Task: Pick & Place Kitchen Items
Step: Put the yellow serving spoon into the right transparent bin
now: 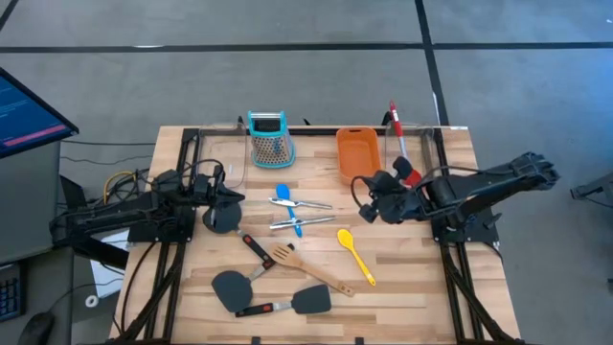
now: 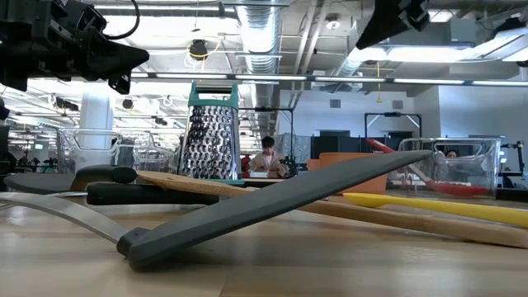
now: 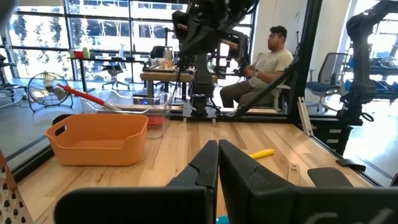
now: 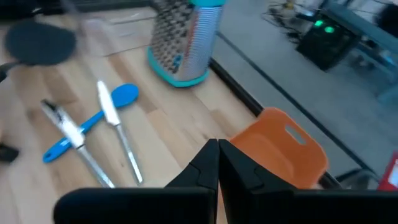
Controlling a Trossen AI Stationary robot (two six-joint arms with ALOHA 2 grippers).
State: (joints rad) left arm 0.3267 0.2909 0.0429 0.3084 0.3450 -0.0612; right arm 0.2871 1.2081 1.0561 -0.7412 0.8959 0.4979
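Box grater with teal top stands upright at far edge of wooden table. Orange tub just right of it. Clear bins at both far corners. Person seated beyond the table.

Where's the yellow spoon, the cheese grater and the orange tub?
yellow spoon (image 1: 346,238), high view, on its bowl.
box grater (image 1: 271,149), high view, on its metal face.
orange tub (image 1: 356,137), high view, on its far rim.
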